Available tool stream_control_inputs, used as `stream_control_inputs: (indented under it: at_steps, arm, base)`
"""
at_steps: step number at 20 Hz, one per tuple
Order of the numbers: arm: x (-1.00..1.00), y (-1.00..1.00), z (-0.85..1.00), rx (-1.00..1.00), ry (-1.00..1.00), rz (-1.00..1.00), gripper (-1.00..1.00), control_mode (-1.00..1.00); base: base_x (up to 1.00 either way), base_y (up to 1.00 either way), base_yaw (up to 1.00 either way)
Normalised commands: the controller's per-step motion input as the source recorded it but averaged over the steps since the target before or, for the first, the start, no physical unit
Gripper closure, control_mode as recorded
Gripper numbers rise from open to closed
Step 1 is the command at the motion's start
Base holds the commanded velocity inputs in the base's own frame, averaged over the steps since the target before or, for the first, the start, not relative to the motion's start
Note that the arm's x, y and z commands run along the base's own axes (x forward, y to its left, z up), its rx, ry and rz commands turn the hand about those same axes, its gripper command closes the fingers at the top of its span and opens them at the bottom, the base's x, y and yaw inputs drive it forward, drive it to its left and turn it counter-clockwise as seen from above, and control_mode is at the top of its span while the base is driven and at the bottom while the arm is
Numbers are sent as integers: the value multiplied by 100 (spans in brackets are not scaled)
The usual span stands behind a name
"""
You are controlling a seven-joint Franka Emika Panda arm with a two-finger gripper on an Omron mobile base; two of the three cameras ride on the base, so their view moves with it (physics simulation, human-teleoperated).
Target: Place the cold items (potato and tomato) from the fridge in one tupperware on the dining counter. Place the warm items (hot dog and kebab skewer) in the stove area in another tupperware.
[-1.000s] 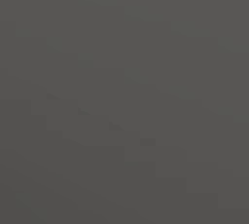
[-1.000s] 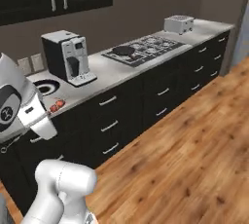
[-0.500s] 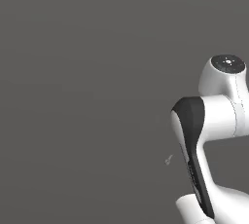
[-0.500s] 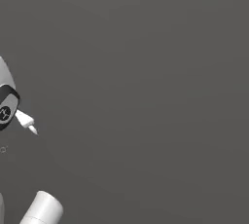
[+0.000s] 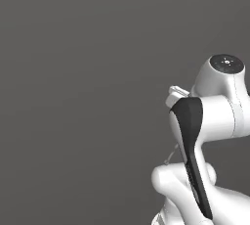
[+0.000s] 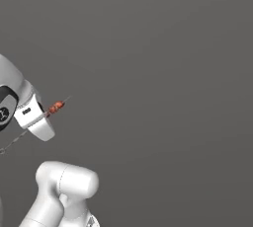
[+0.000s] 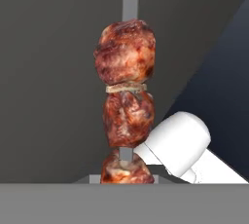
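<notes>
The kebab skewer [image 7: 125,96] carries several browned meat chunks on a thin grey stick and rises straight up the middle of the hand view. My gripper [image 6: 45,116] is shut on it. In the right base view the skewer [image 6: 56,106] pokes out of the white hand at the left, tilted up to the right, and its bare stick trails down to the left. A thin bit of stick [image 5: 171,156] also shows beside the arm in the left base view. The potato, tomato, hot dog and tupperware are out of view.
A plain dark grey surface [image 5: 73,97] stands behind the arm in both base views. In the hand view a darker blue-grey plane [image 7: 223,67] slants across the right side.
The base has driven: the right base view has gone from the stove counter to a plain grey surface. The arm sits about as it did at the counter in the right base view, with the skewer still gripped.
</notes>
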Motion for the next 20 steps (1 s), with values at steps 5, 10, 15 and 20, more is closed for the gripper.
stream_control_inputs:
  at_steps: [5,10,15,20]
  arm:
    - [0,0,0,0,0,0,100,100]
    - [0,0,0,0,0,0,100,100]
    - [0,0,0,0,0,0,100,100]
    - [0,0,0,0,0,0,100,100]
  base:
    - [-72,-100,-41]
    - [-38,-100,-24]
    - [-21,-100,-6]
    - [-4,-100,-1]
